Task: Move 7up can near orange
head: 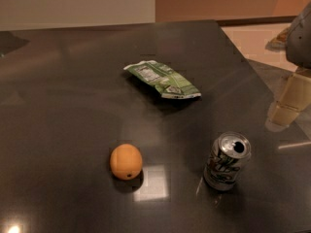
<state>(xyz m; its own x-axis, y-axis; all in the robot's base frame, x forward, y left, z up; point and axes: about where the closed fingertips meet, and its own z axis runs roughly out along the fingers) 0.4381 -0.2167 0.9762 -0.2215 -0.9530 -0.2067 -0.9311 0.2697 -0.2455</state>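
Note:
The 7up can (226, 161) stands upright on the dark table (73, 96) at the front right, its silver top with the opened hole showing. The orange (126, 161) sits to the left of the can, about a can's height and a half away, with its dark stem dot facing front. My gripper (288, 105) is at the right edge of the view, above and to the right of the can, apart from it and holding nothing that I can see.
A flat crinkled green-and-white snack bag (163, 79) lies near the middle of the table, behind the can and the orange. The table's right edge runs diagonally past the gripper. A pale floor and wall lie beyond.

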